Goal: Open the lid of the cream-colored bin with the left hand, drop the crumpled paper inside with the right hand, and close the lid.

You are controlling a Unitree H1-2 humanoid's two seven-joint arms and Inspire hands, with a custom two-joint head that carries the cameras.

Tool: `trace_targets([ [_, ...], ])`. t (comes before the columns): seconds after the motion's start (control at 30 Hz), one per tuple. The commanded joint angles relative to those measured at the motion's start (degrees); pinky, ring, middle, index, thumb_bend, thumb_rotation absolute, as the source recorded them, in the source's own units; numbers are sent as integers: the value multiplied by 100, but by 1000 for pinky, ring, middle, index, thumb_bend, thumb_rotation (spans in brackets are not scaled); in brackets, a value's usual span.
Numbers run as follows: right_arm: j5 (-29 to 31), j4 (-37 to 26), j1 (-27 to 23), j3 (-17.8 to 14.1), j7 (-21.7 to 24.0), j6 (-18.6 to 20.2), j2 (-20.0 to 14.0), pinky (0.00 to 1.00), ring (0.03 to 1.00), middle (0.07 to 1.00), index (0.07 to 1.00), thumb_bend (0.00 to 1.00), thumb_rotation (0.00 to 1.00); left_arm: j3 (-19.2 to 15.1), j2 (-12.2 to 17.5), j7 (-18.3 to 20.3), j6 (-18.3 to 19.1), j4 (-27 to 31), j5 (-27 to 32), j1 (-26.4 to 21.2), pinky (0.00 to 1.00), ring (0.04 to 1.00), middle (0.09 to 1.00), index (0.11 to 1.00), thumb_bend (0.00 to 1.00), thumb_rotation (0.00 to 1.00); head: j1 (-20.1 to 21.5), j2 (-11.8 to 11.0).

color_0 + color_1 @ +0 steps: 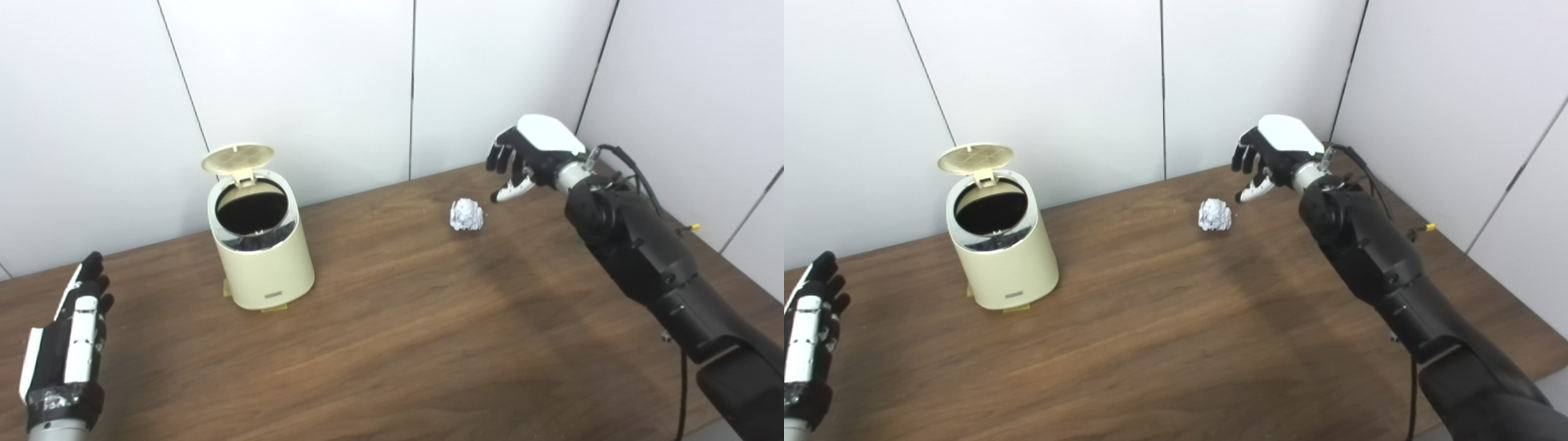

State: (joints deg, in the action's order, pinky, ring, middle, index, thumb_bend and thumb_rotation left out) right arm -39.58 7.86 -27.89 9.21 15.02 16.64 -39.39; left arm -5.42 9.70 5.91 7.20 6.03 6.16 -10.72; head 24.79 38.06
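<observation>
A: Lid (pixel 237 157) already up on bin (pixel 262 257), seen from left eye view; dark mouth fully exposed. Paper (pixel 467 215) lying on table (pixel 392 343) well right of bin, toward back wall.

B: Grasp step in hand, then, judging by that. Right hand (pixel 527 160) hanging just beside paper, up and to its right, fingers curled loosely downward and apart, holding nothing, not touching paper.

A: Left hand (pixel 67 343)?

B: Low at near left corner, fingers straight and spread, empty, well apart from bin.

A: Next move?

B: Probably lowering right hand onto paper, closing around it, then carrying it leftward over open mouth. Light, squashy ball, so likely a gentle wrap rather than a pinch. Closing lid left for last.

A: Right eye view?

B: Same layout. Paper (pixel 1215 215) between bin (pixel 1001 251) and right hand (pixel 1274 156), nearer to hand; lid (pixel 975 158) tilted back on its hinge. Left hand (pixel 808 343) partly cut off by left edge, fingers extended, nothing in it.

A: Count?

B: One bin, one lid, one ball of paper, two hands, one table
</observation>
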Motion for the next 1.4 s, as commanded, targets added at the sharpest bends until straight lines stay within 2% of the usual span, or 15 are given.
trace_targets([
  [0.0,-101,-171,-439,-14,243,318,-109,512,652,734,767,984,112,5,86,48,-233,39,23,-284,1000,1000,1000,994,421,866,-16,0],
  [0.03,-124,-192,-471,15,339,448,-78,484,655,741,794,995,123,10,94,56,-224,43,0,-288,1000,1000,1000,996,424,872,-15,3],
  [0.17,-196,-107,-556,88,367,638,59,576,743,839,833,1000,91,2,84,59,-168,89,-42,-283,1000,1000,1000,994,423,876,-2,6],
  [0.27,-245,-9,-594,158,317,618,110,568,737,854,836,1000,85,9,89,77,-182,79,-52,-282,1000,1000,1000,994,390,877,3,19],
  [0.37,-233,118,-608,190,238,482,151,521,671,821,816,1000,58,12,80,84,-195,72,-49,-268,1000,1000,1000,999,388,869,4,22],
  [0.47,-294,190,-627,260,263,467,178,578,719,824,809,1000,58,14,68,87,-204,80,-41,-255,1000,1000,1000,999,409,868,-4,28],
  [0.6,-483,411,-694,493,291,406,138,725,797,821,783,996,85,20,84,114,-198,95,-30,-245,1000,1000,1000,997,416,867,-48,51],
  [0.73,-484,546,-736,605,371,382,124,650,750,813,763,946,57,22,84,116,-123,171,-42,-218,1000,1000,1000,997,419,858,-67,74],
  [0.9,-482,596,-740,713,405,301,120,694,779,799,734,935,37,28,85,115,-78,217,-54,-203,1000,1000,1000,980,387,859,-66,83],
  [0.93,-486,589,-734,727,406,299,125,607,726,766,724,944,38,28,82,110,-55,242,-55,-197,1000,1000,1000,989,380,863,-73,98],
  [1.1,-518,562,-719,768,385,282,158,538,679,726,717,940,34,22,82,107,-7,310,-44,-172,1000,1000,1000,998,379,864,-85,127],
  [1.17,-499,579,-719,767,370,239,171,442,582,648,711,934,21,22,88,122,5,325,-28,-165,1000,1000,1000,993,383,861,-85,127],
  [1.3,-459,581,-700,735,314,220,241,581,644,679,693,907,4,19,91,144,21,353,6,-144,1000,1000,1000,990,378,845,-98,148],
  [1.33,-454,573,-681,715,246,199,265,586,609,656,657,879,2,26,102,163,8,357,7,-133,1000,1000,1000,995,383,841,-100,153],
  [1.37,-453,569,-669,702,198,182,281,581,573,630,560,667,74,31,109,176,-1,359,7,-126,1000,1000,1000,998,389,838,-100,153],
])
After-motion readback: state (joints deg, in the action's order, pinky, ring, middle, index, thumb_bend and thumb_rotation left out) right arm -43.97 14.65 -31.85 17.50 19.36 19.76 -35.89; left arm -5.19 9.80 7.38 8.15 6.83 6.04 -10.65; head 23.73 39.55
